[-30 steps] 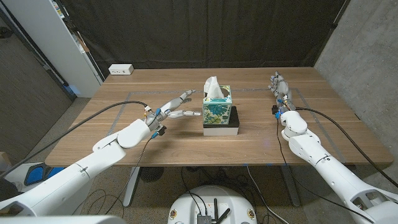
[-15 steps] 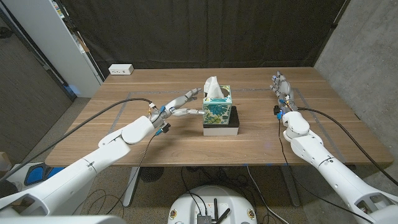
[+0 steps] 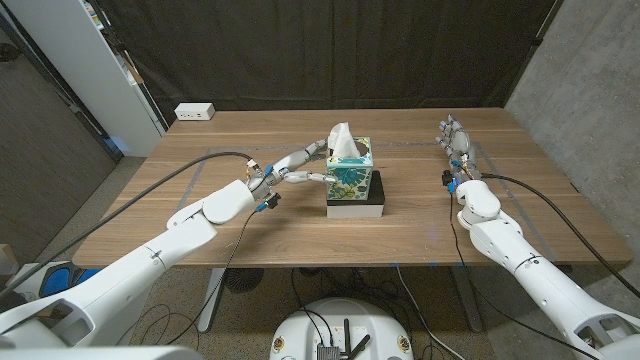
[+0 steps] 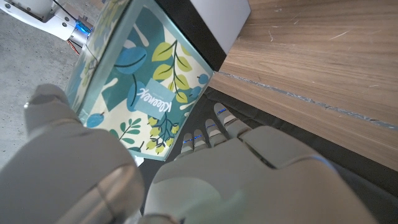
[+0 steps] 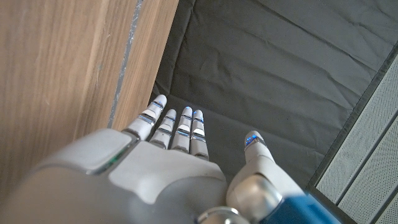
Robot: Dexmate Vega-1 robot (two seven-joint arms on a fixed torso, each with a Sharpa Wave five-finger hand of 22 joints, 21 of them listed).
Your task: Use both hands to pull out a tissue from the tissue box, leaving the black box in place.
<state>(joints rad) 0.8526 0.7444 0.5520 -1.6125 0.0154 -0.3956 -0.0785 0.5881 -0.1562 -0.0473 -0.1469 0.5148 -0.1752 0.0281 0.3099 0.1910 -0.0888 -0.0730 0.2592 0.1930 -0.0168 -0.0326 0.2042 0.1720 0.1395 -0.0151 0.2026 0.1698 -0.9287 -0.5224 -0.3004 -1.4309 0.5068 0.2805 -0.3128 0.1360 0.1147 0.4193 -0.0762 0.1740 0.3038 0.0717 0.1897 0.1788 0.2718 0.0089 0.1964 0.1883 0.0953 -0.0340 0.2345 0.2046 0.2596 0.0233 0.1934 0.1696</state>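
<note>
Here, one tissue box (image 3: 349, 173) stands upright on one black box (image 3: 358, 207) mid-counter (image 3: 200, 215), a single tissue (image 3: 341, 137) poking straight up. My left robot hand (image 3: 293, 171) has its fingers spread against the box's left side, gripping nothing. My right robot hand (image 3: 455, 141) waits well apart, fingers straight, empty. A white power strip (image 3: 194, 112) sits at the far-left corner.

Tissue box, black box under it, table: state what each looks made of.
Teal leaf-patterned tissue box: likely printed cardboard, given its crisp edges and smooth printed sides. Black box with a white front: smooth and matte, perhaps plastic or card; hard to tell. Brown wooden table: wood or wood veneer, with visible grain and a satin finish.
</note>
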